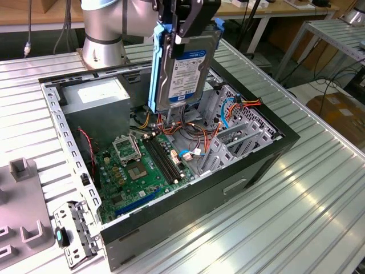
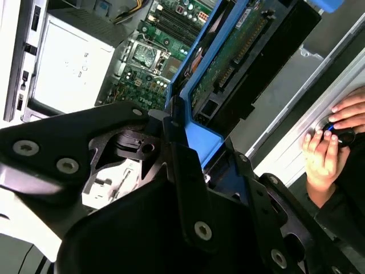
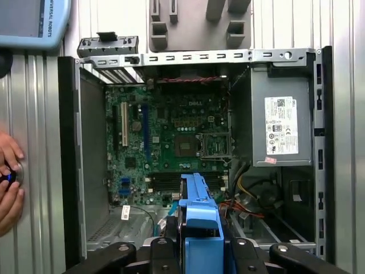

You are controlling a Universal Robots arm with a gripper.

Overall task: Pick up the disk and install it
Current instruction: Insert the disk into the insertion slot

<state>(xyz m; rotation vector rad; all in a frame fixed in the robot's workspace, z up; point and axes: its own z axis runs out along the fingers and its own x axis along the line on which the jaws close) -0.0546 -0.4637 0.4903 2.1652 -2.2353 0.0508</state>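
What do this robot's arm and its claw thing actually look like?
The arm is a thick, smooth silver-grey cylinder on a round base. The gripper is matte black, built from flat angular plates and links dotted with round silver screw heads.

- My gripper (image 1: 181, 31) clamps the disk (image 1: 185, 71) on edge above the open case (image 1: 188, 211), with air all around it.
- Below it, tangled cables (image 1: 191, 128) crowd the floor beside a metal drive cage (image 1: 239, 134).
- A person's hands (image 2: 322, 157) rest just outside the case wall.
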